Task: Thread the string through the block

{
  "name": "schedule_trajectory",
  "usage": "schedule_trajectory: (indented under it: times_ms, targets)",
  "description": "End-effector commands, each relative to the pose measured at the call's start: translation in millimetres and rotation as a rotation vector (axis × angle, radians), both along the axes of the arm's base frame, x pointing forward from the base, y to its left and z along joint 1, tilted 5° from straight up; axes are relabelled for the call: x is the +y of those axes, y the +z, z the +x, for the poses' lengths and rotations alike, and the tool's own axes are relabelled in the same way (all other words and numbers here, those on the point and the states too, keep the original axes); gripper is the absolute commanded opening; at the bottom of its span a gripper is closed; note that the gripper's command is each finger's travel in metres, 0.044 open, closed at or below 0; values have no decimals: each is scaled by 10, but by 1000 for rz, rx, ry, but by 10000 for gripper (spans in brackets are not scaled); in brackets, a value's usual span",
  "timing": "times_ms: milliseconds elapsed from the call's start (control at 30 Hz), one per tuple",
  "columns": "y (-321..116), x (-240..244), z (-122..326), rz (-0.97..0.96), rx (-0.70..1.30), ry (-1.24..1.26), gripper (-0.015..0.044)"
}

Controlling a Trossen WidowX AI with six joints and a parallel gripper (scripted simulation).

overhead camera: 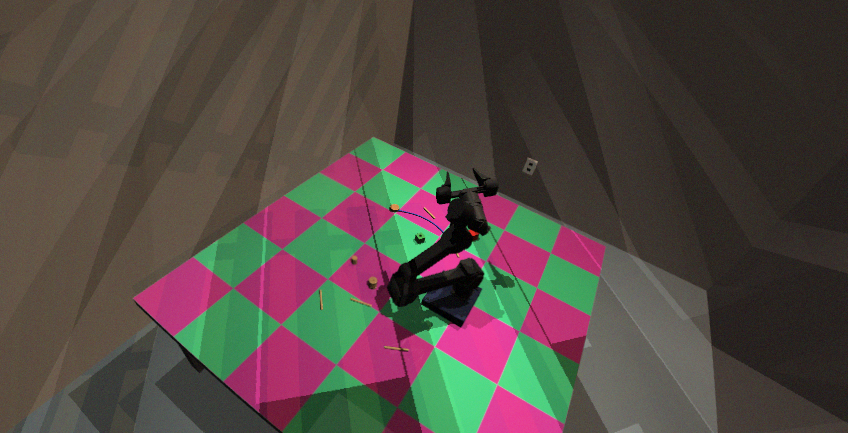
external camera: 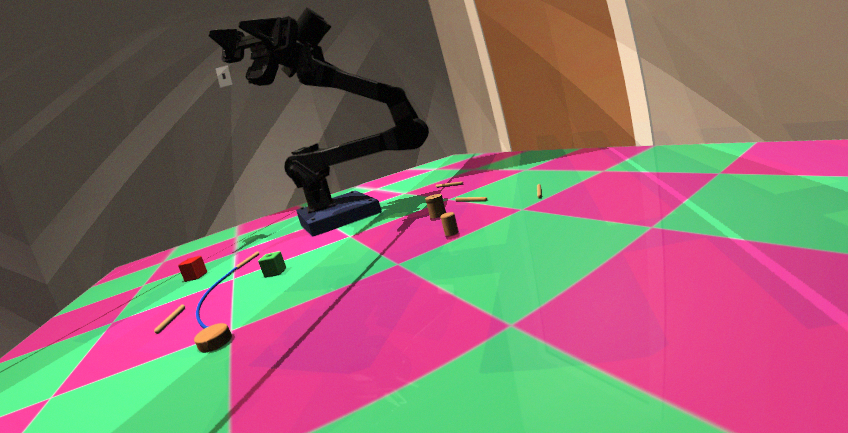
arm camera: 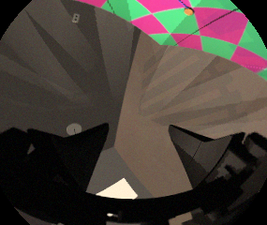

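Admittedly, the end effector [overhead camera: 461, 171] [external camera: 224, 31] [arm camera: 140, 127] is spread and empty, high above the desk [overhead camera: 285, 286] [external camera: 571, 286] [arm camera: 213, 23]; the string-tied stick [external camera: 247, 260] lies between the red cube [overhead camera: 474, 233] [external camera: 192, 268] and green block [overhead camera: 420, 238] [external camera: 272, 264] (tight quarters), so a wide-fingered descent could knock either.

Pincer [external camera: 229, 36] open, raised high above counter [external camera: 571, 333]. Blue string [external camera: 204, 296] curves from round wooden button [external camera: 213, 337] to thin stick [external camera: 247, 259], lying between red cube [external camera: 192, 268] and green block [external camera: 272, 264]. Loose stick [external camera: 169, 318] near button. Two upright wooden pegs [external camera: 435, 206] beside each other, farther right, three sticks [external camera: 471, 199] close by.
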State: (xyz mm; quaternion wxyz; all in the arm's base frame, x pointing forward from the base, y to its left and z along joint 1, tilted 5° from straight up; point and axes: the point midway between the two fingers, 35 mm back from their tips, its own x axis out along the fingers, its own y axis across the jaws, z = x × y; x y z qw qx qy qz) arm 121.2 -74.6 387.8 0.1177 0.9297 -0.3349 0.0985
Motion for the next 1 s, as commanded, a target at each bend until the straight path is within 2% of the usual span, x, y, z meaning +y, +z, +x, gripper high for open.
schedule_trajectory:
  times_ms: [0, 100, 200, 467, 733, 967]
  targets:
    - [0, 0, 0, 0, 0, 0, 426]
    - [11, -23, -13, 21, -19, 12, 440]
    - [50, -155, -66, 139, -115, 70, 440]
    - [-138, -905, 42, 755, -410, 234, 440]
    - [-877, -1388, 638, 1408, -459, 151, 440]
    - [-1874, -1205, 1246, 1903, -249, -184, 440]
